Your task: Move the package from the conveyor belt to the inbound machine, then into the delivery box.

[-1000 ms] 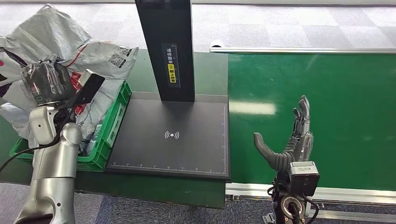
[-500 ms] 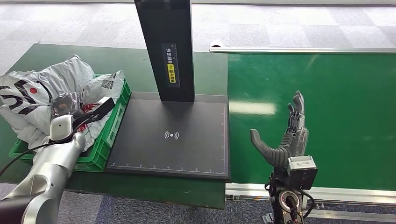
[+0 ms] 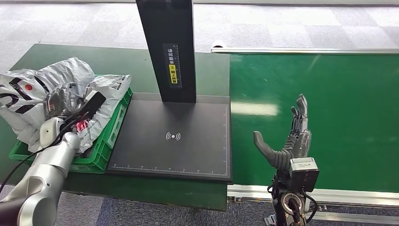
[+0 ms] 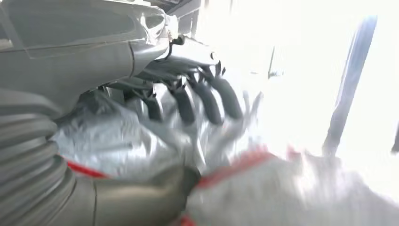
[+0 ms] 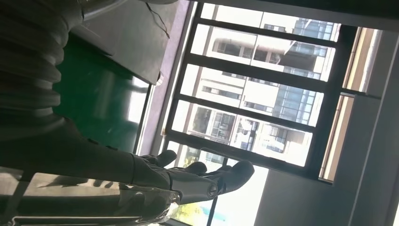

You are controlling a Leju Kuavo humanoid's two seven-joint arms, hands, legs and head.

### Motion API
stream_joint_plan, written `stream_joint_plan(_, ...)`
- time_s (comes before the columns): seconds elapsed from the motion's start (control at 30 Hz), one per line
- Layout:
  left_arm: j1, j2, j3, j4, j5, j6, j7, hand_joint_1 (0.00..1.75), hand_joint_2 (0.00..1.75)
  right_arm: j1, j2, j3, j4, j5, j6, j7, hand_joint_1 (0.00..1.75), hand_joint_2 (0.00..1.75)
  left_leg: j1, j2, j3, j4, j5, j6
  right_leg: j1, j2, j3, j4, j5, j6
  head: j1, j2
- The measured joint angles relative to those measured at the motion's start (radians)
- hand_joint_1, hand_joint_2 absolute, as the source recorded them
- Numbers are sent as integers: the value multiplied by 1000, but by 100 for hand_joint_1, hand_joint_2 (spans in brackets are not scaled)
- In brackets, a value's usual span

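Left hand (image 3: 63, 101) is open at the crumpled grey package (image 3: 56, 92) over the green delivery box (image 3: 110, 136) at the surface's left edge; its long axis is unclear. Right hand (image 3: 289, 136) hovers with fingers spread above the conveyor belt (image 3: 339, 103).

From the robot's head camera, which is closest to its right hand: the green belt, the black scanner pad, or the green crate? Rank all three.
From the right hand:
1. Conveyor belt, directly under and around the hand.
2. Black scanner pad, the inbound machine's base, next over toward the robot's left.
3. Green crate, farthest, beyond the pad, where the left hand rests among grey packages.
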Motion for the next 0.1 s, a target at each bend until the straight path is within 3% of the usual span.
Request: stream_joint_plan(0.1,40,-16,26,-112,142,32,-82,0,175,5,0,-1,1,0,-10,2,0,175,0,0,0,0,0,0,0,0,0,0,0,0,0,0)
